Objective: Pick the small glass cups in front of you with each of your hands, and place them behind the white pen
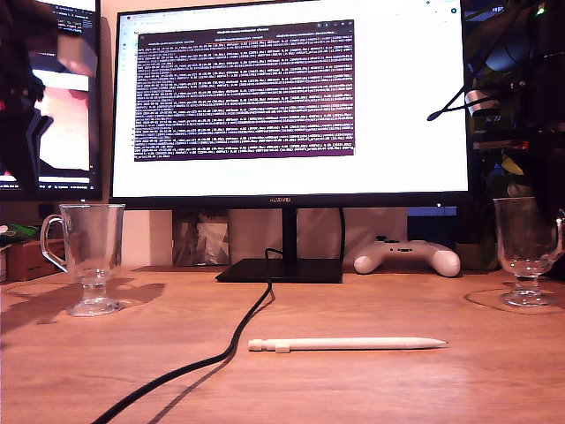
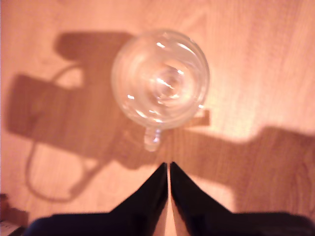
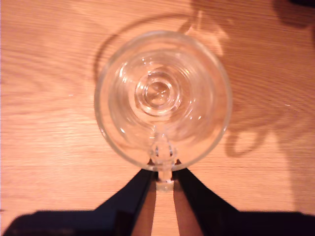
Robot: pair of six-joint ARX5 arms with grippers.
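Fingers of my first gripper [image 2: 169, 167] sit together, clear of a glass cup [image 2: 160, 78]; my second gripper [image 3: 164, 179] straddles another cup's handle [image 3: 162, 157], fingers apart.

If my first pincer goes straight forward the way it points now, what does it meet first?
Probably the looped handle of the clear glass mug, which sticks out toward my first pincer. The fingertips look closed, with bare wooden desk between them and the handle. Height is unclear, so it might pass above.

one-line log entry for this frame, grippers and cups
first gripper: shut, above cup, apart | second gripper: around cup handle | pen: on desk
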